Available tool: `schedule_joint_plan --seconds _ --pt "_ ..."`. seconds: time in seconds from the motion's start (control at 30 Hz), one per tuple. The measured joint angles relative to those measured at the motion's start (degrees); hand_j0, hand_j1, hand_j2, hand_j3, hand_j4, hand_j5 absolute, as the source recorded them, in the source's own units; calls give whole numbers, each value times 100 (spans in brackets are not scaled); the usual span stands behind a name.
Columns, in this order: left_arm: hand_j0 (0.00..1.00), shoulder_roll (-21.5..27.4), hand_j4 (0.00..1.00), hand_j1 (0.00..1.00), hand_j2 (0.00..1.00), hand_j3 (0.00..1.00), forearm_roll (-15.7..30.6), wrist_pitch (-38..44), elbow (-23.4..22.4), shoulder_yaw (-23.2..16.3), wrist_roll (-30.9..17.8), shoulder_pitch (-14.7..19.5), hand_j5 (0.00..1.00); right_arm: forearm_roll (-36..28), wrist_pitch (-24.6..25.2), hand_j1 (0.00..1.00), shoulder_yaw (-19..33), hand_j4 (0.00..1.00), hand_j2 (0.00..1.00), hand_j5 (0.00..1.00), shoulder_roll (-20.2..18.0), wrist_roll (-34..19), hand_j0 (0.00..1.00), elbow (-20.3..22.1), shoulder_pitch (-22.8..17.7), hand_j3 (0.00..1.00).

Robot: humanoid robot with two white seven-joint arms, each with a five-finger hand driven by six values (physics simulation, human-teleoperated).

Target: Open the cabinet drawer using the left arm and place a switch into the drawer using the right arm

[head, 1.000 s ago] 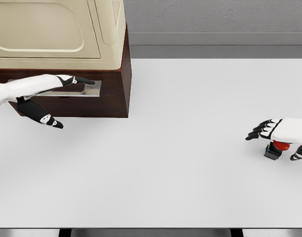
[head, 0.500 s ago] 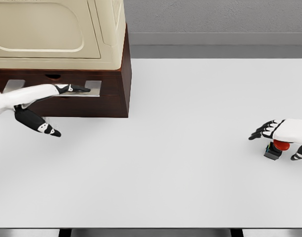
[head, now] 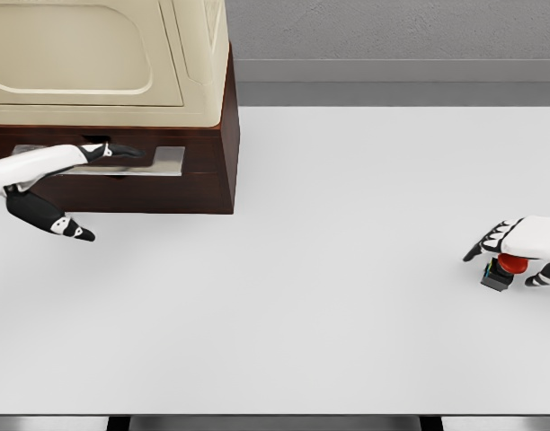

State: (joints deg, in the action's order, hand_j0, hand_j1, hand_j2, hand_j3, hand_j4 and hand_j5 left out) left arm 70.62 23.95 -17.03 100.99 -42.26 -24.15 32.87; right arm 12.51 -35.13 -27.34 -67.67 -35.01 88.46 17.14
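Observation:
The cabinet (head: pixel 223 135) stands at the table's back left, with a dark brown base and a cream upper part. Its drawer front (head: pixel 149 190) carries a silver handle (head: pixel 170 160) and looks shut. My left hand (head: pixel 111 192) reaches in from the left. Its fingers (head: pixel 113 152) lie stretched along the handle, with the thumb (head: pixel 55 223) spread well below, so it is open. The switch (head: pixel 496 280), a red button on a black base, sits near the right table edge. My right hand (head: pixel 503 268) hovers over it, open, with fingers and thumb on either side.
The white table (head: pixel 329 269) stretches wide between the cabinet and the switch. Its right edge lies close behind the right hand. A grey wall runs along the back.
The left hand has slid left along the handle, its thumb moving left too. The right hand has drawn slightly right over the switch. Drawer and switch have not moved.

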Motion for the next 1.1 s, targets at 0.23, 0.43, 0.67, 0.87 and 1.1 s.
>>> schedule_joint_plan --seconds 0.23,0.43,0.67,0.87,1.1 --pt "100 0 100 100 100 100 17 154 -28 99 11 -18 100 0 0 73 0 73 73 73 1 0 73 -11 -9 73" --pt "100 -52 100 100 100 100 9 311 -41 139 30 -88 100 -1 0 67 -1 67 67 67 1 0 67 2 0 67" --pt "100 -78 100 100 100 100 3 356 -38 151 40 -140 100 3 0 61 7 61 61 61 1 0 61 13 9 61" --pt "100 -84 100 100 100 100 9 354 -25 156 47 -220 100 -1 1 57 13 57 57 57 0 1 57 24 18 57" --pt "100 -55 100 100 100 100 174 359 8 193 70 -378 100 -7 0 54 23 54 54 54 6 0 54 29 61 54"
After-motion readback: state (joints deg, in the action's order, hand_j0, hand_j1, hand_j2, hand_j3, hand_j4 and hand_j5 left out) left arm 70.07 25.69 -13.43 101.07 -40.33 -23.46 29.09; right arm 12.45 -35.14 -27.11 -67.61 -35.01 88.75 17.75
